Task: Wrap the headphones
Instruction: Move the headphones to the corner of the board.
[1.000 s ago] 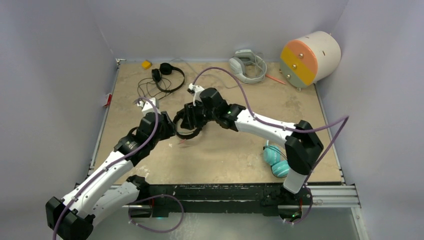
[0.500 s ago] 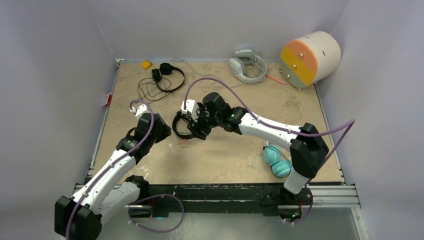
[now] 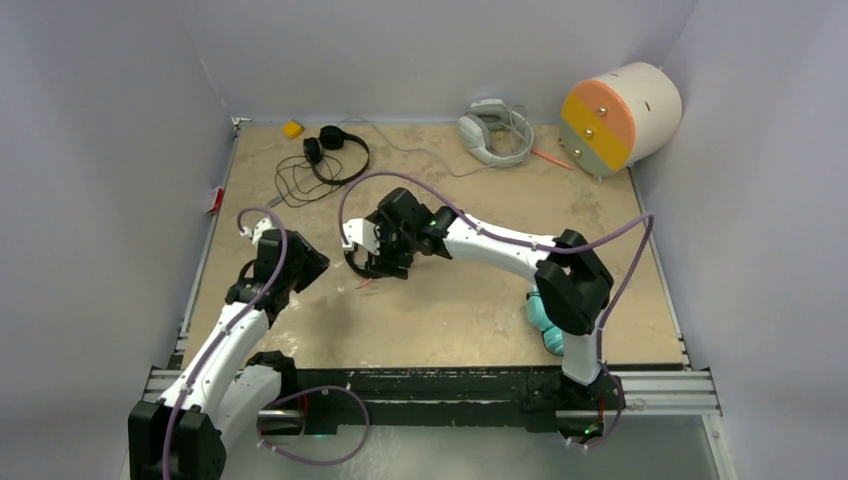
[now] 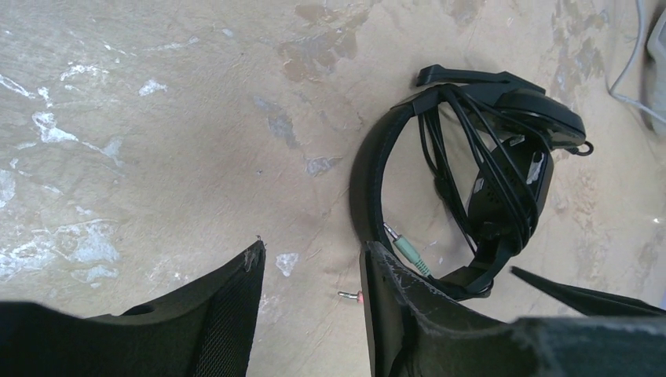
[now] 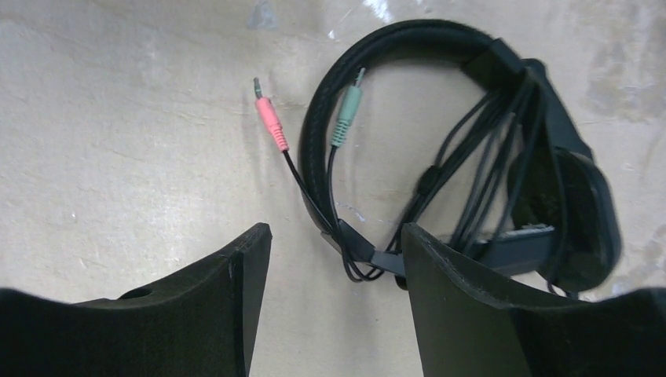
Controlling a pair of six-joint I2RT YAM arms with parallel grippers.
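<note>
Your slim black wired headphones [image 5: 314,149], thin black cord [image 5: 477,145] looped around them, lie flat on the tan tabletop [image 3: 450,300] near its middle. Your right gripper [image 5: 336,232] hangs just over them, fingers apart and empty; your left gripper [image 4: 312,247], to their left, gapes empty too.

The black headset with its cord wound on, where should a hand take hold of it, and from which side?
I'd grip the bare top of the headband, straight down from above, one finger on each side. The headset lies flat on the table. That stretch is thin and free, while the wound cord crowds the ear cup end.
</note>
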